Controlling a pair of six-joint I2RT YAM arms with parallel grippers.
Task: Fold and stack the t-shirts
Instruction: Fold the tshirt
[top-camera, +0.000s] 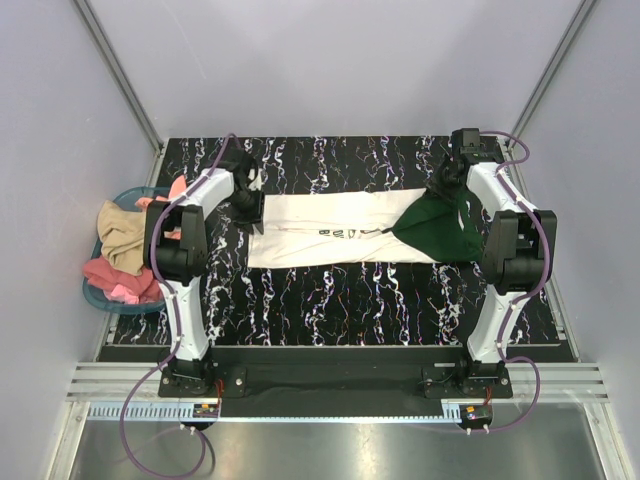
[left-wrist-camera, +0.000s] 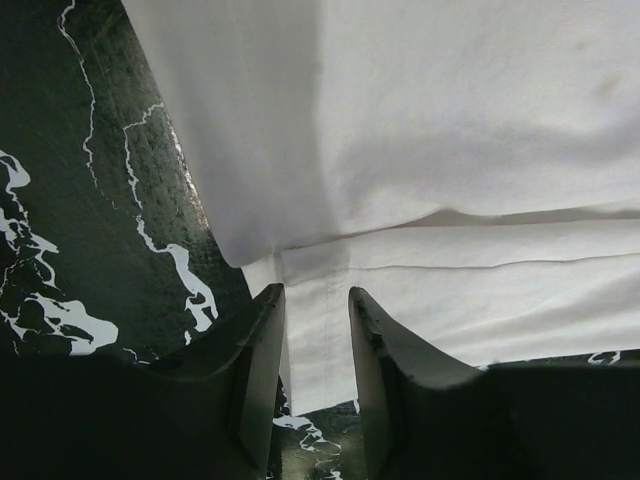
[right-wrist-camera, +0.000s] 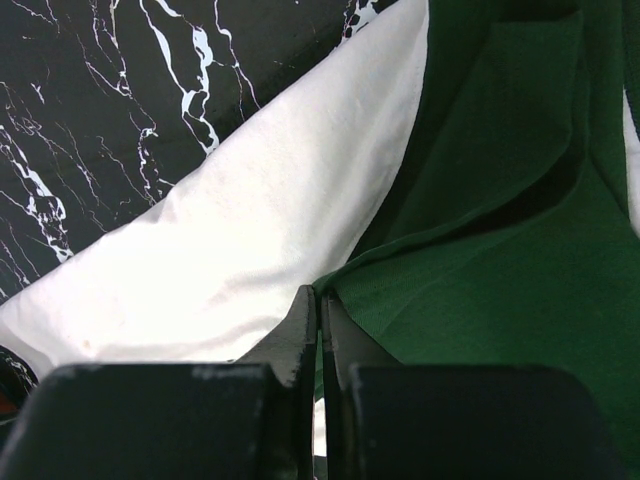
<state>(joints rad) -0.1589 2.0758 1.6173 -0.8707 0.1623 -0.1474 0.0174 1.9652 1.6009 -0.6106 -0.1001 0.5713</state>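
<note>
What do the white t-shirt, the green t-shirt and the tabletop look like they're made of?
Cream-white t-shirt: probably cotton knit, matte; soft folds and a stitched hem show.
Dark green t-shirt: similar soft knit, matte, with a fine textured surface, draping limply.
Table: black marble-look top with white veins, faintly glossy; real stone, laminate or printed mat, I cannot tell.

Cream-white t-shirt (top-camera: 310, 228), a long flat folded strip with dark lettering; dark green t-shirt (top-camera: 440, 232) crumpled atop its right end.
</note>
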